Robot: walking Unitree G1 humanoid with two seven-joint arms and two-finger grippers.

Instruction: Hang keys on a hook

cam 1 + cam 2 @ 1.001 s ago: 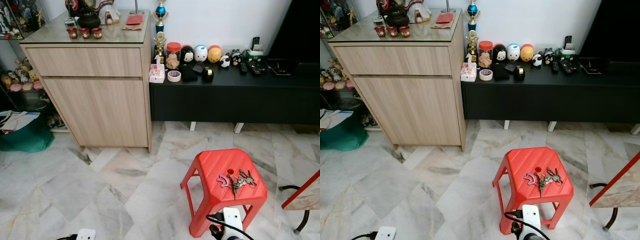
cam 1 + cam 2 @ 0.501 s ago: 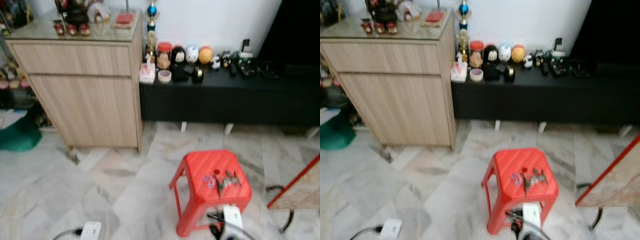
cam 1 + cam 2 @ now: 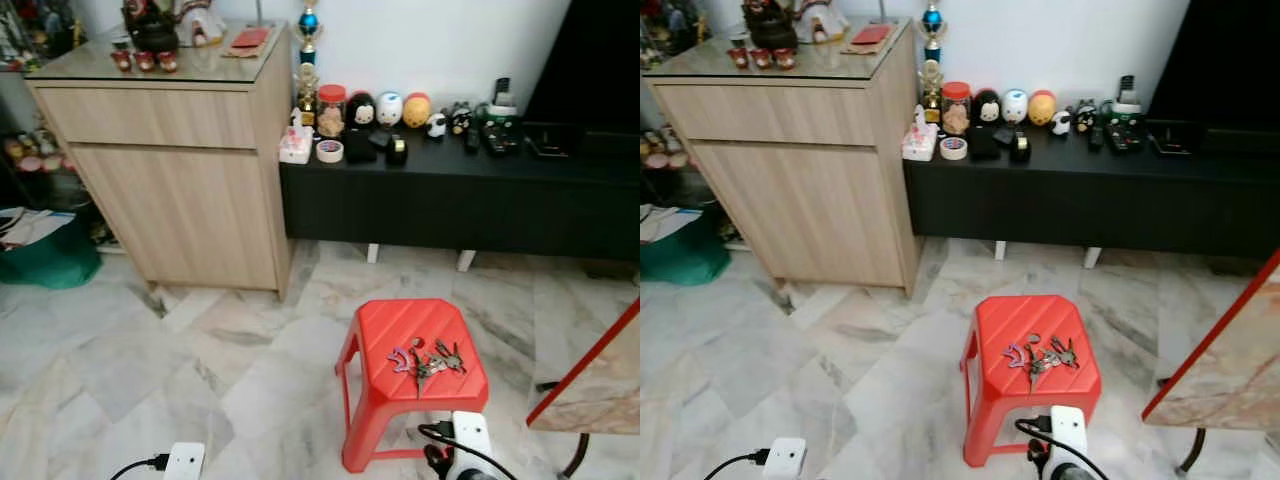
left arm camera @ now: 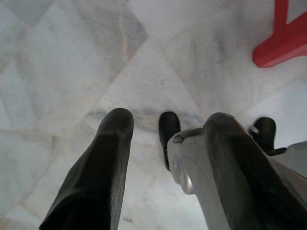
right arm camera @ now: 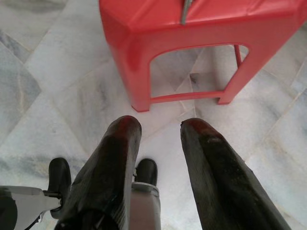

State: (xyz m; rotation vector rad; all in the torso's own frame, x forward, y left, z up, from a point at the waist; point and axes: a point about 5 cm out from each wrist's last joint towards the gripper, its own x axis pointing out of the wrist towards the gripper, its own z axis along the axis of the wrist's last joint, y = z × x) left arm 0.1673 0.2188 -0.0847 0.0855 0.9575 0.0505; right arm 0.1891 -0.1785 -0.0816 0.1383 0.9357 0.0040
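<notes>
A bunch of keys (image 3: pixel 432 359) with a pink tag (image 3: pixel 400 355) lies on top of a red plastic stool (image 3: pixel 400 325) on the marble floor, just ahead of me and a little to the right. Both arms hang low. In the right wrist view, my right gripper (image 5: pixel 160 123) is open and empty, a short way in front of the stool (image 5: pixel 144 28), where one key tip (image 5: pixel 184 12) pokes over the top edge. My left gripper (image 4: pixel 170 120) is open over bare floor, with a stool leg (image 4: pixel 283 45) off to one side.
A light wooden cabinet (image 3: pixel 170 170) stands at the back left. Beside it, a low black bench (image 3: pixel 450 200) with figurines runs along the wall. A green bag (image 3: pixel 50 262) lies at far left. A red-edged marble tabletop (image 3: pixel 590 385) juts in at right.
The whole view has shifted with my own movement, so the stool now sits further left in it. The keys lie as before on the stool.
</notes>
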